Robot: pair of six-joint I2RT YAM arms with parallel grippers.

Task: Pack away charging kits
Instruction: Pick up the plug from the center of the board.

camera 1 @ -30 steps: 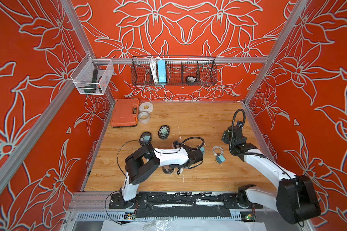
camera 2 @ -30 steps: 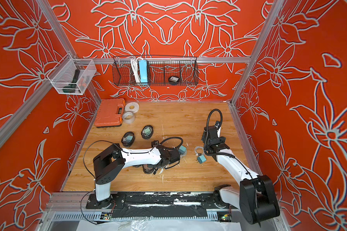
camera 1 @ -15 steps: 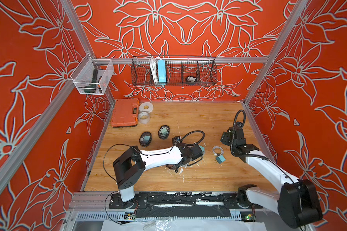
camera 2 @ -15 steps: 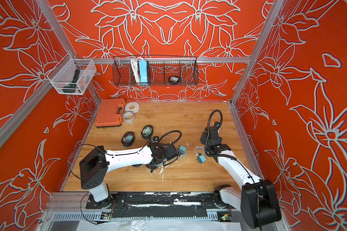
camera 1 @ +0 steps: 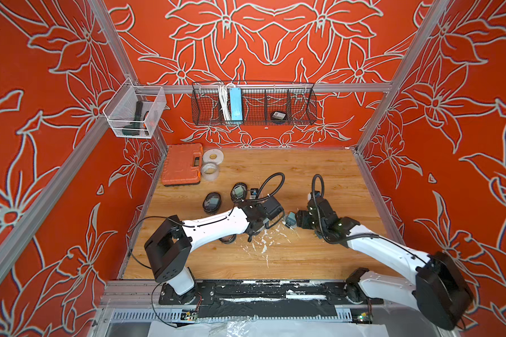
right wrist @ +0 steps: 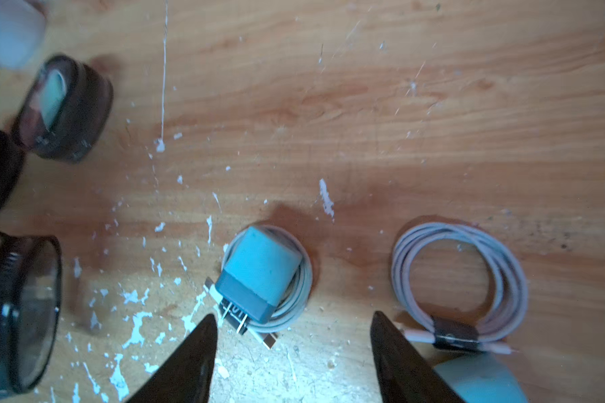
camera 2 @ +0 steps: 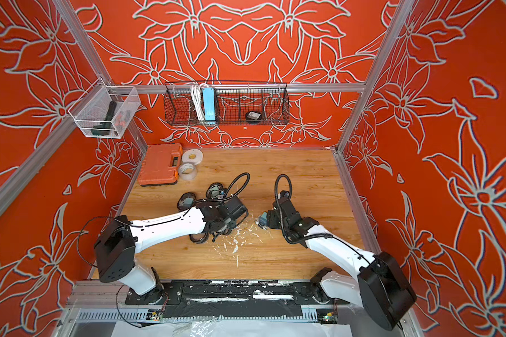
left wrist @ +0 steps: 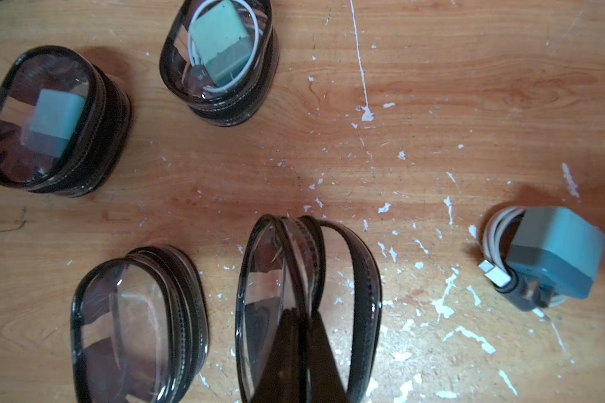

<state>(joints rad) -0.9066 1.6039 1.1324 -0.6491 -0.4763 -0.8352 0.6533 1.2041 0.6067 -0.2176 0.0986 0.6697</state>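
The near strip of the table (camera 1: pixel 275 262) is lying bare, giving both arms room in front. At mid-table the left arm is stretching low toward the centre, its left hand (left wrist: pixel 301 312) pinching shut on the rim of an open case (left wrist: pixel 266 265). The right arm is bending in from the right edge, its right hand (right wrist: pixel 292 315) hovering wide above a loose kit (right wrist: pixel 259 275). A second coil (right wrist: pixel 458 279) is lying just beside it. Farther off, two more cases (left wrist: pixel 238 104) are each holding a plug (left wrist: pixel 220 42). A toolbox (camera 1: pixel 182 163) is sitting in the far left corner.
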